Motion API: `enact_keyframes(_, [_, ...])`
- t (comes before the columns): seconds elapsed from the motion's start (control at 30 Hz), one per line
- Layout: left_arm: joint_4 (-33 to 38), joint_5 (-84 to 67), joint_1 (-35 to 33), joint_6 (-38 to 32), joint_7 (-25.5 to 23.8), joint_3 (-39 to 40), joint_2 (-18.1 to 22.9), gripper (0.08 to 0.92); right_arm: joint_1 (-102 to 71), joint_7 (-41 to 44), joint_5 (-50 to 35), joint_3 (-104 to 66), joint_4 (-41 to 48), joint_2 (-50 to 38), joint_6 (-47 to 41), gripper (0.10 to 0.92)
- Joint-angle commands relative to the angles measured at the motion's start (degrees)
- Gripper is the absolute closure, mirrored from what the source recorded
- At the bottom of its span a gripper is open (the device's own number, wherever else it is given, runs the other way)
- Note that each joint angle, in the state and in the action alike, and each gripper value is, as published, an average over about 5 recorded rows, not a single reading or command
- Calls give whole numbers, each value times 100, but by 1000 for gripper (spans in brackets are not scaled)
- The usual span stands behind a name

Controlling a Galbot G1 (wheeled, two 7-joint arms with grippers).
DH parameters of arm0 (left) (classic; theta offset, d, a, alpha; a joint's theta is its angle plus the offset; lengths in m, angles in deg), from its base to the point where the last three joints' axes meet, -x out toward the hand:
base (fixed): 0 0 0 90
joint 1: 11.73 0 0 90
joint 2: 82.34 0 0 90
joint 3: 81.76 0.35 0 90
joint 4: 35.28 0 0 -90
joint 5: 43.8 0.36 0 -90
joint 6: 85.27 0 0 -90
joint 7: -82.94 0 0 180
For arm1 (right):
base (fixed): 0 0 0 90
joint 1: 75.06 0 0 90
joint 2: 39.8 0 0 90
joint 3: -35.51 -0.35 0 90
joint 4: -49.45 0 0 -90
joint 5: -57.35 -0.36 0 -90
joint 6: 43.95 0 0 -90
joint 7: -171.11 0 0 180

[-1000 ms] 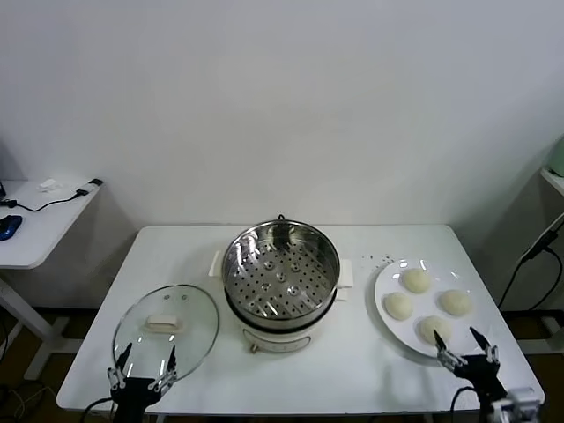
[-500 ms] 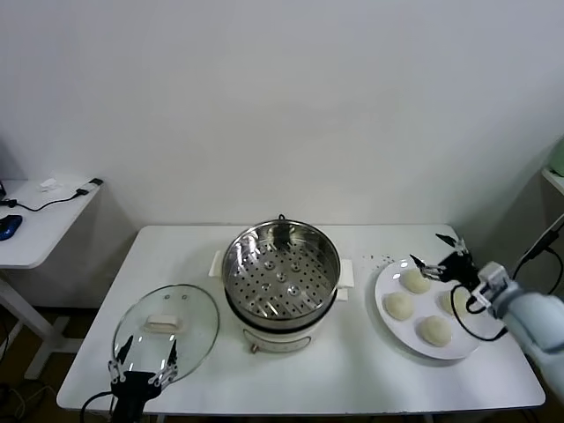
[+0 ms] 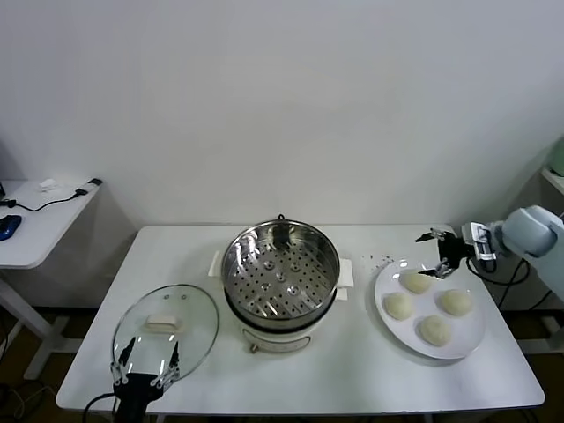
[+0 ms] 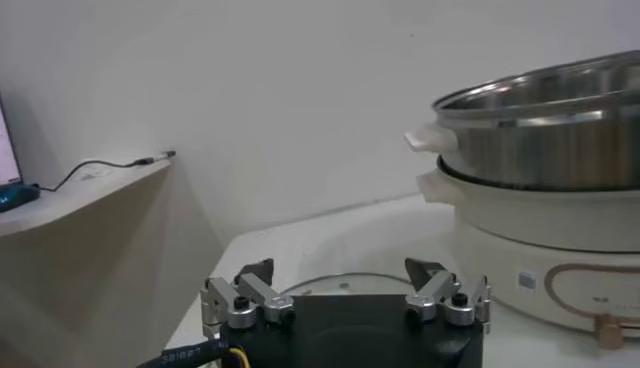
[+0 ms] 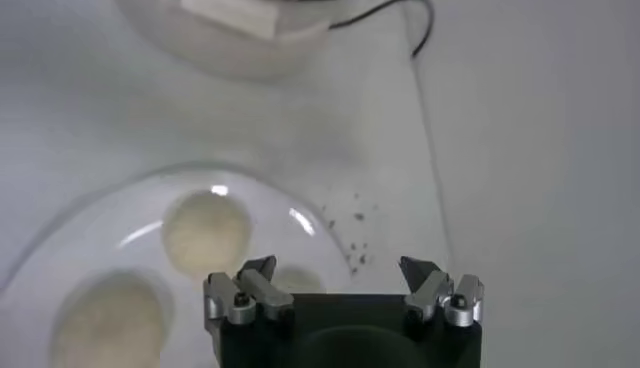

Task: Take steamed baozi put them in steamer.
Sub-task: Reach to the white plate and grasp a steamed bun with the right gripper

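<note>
The round shiny stainless-steel steamer (image 3: 281,271) with its perforated tray sat on a white electric base at the centre of the white tabletop (image 3: 352,370), tray bare. All 4 small cream-white steamed baozi (image 3: 417,282) lay on the flat white plate (image 3: 465,338) to the right of the steamer, none yet moved. The round glass lid (image 3: 166,327) lay flat to the left of the steamer, presumably set aside to leave the pot open for loading.

Right gripper (image 3: 435,250) hovered above the far rim of the plate, just beyond the baozi, fingers spread and holding nothing. Judged as lining up for the first pick, fingers wide enough to straddle a bun.

Left gripper (image 3: 144,371) sat parked near the lid's front edge, fingers spread, idle.
</note>
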Motion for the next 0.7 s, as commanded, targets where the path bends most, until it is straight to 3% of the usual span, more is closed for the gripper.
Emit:
enact_keyframes(0.03, [-21,17,7,-7,-6,3,9,177,1591,596,61,2271,1185,861,-219,203])
enact_keyframes(0.7, [-231,136,-10,-94,-13,-4,107,177,18,239,198,1108,1831,1547,-725,203])
